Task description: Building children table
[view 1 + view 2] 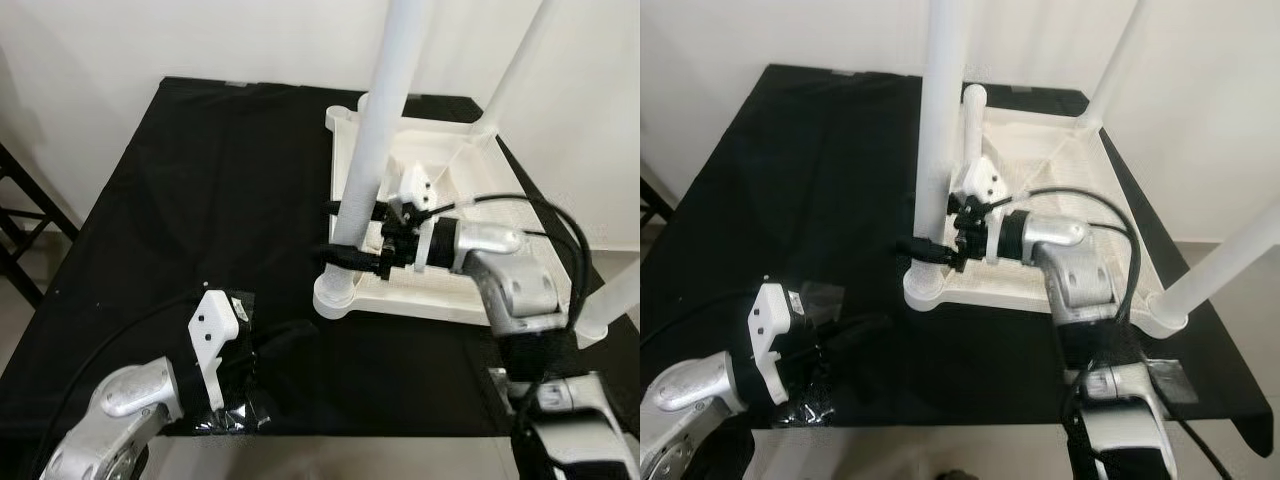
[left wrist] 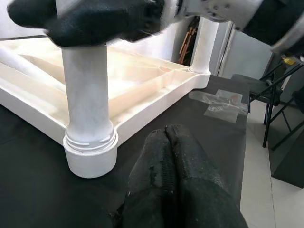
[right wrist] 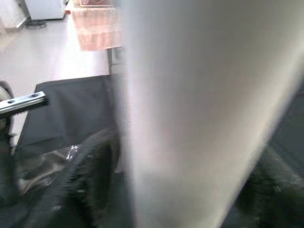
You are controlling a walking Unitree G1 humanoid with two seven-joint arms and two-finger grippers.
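White plastic children's table [image 1: 440,290] lies upside down on the black-covered worktop [image 1: 200,200], legs pointing up. The right tool [image 1: 350,255] is clamped around the near-left leg [image 1: 375,150], just above its socket [image 1: 337,297]. The left tool [image 2: 168,142], fingers pressed together and empty, hovers above the worktop near that socket.

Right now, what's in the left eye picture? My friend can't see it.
The right gripper clamps a white table leg standing in the corner of an upside-down white tabletop on a black cloth. The left gripper hovers shut nearby.
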